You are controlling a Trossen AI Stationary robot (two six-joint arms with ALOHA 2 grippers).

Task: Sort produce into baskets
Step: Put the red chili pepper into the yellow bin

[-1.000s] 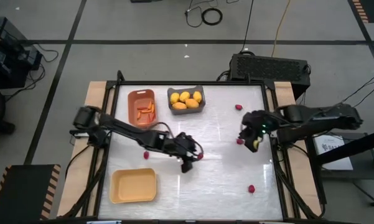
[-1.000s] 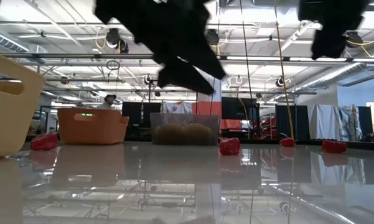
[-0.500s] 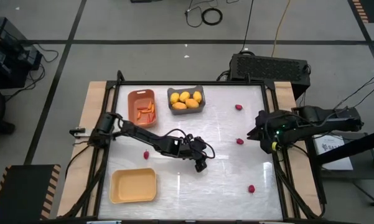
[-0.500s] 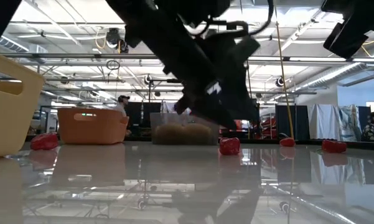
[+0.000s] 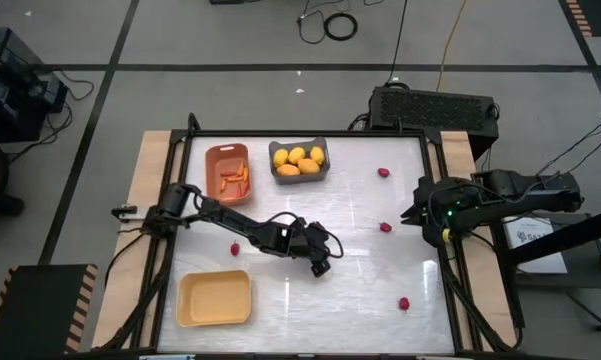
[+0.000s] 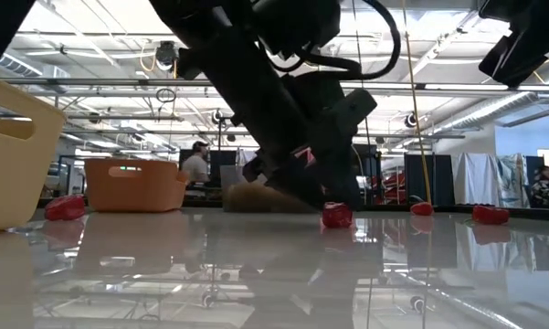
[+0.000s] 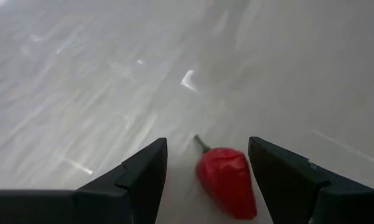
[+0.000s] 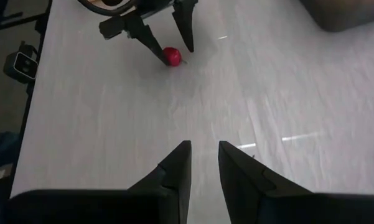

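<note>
My left gripper (image 5: 321,264) stands open, low over the table's middle, pointing slantwise down. A small dark red piece (image 7: 226,180) with a short stem lies on the table between its fingers; the right wrist view shows that piece (image 8: 172,56) too. Whether a finger touches it does not show. My right gripper (image 5: 412,212) hangs high by the table's right edge, open by a narrow gap (image 8: 203,163) with nothing in it. At the far side, the dark grey basket (image 5: 323,170) holds lemons and the orange-brown basket (image 5: 212,175) holds carrot sticks. The pale yellow basket (image 5: 185,300) stands near left.
Loose red pieces (image 5: 235,248) lie at the far right (image 5: 383,172), the right middle (image 5: 385,227), the near right (image 5: 404,302) and in front of the left arm. Bare white tabletop lies between them. A black box (image 5: 435,105) stands beyond the far edge.
My left gripper has sunk toward the table and gone a little toward its right edge, coming down around the red piece, which has stayed where it was. My right gripper has drawn back toward the table's right edge.
</note>
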